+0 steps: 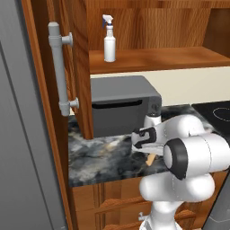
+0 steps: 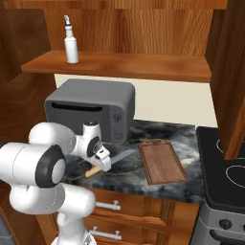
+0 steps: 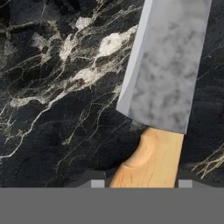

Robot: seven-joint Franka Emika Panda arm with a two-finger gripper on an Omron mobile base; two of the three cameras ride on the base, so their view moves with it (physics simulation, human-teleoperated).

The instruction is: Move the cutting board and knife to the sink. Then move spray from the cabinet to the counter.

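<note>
Starting stage: nothing at sink yet. 1 cabinet [image 2: 119, 28], spray [image 2: 71, 40] on its shelf; 1 counter [image 2: 191, 179] w/ 1 cutting board [image 2: 161, 161] and 1 knife [image 3: 162, 87] beside it. Gripper [image 3: 142, 184] fingertips straddle knife handle; clamped or not, cannot tell.

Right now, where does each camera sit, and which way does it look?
Left base view: behind the arm's left, facing the counter, toaster oven and spray; arm at lower right.
Right base view: behind its right, facing the cutting board and stovetop; arm at lower left.
Hand view: on the hand, looking down at the knife; the gripper straddles the handle.
Both base views share counter, oven, spray and knife.
</note>
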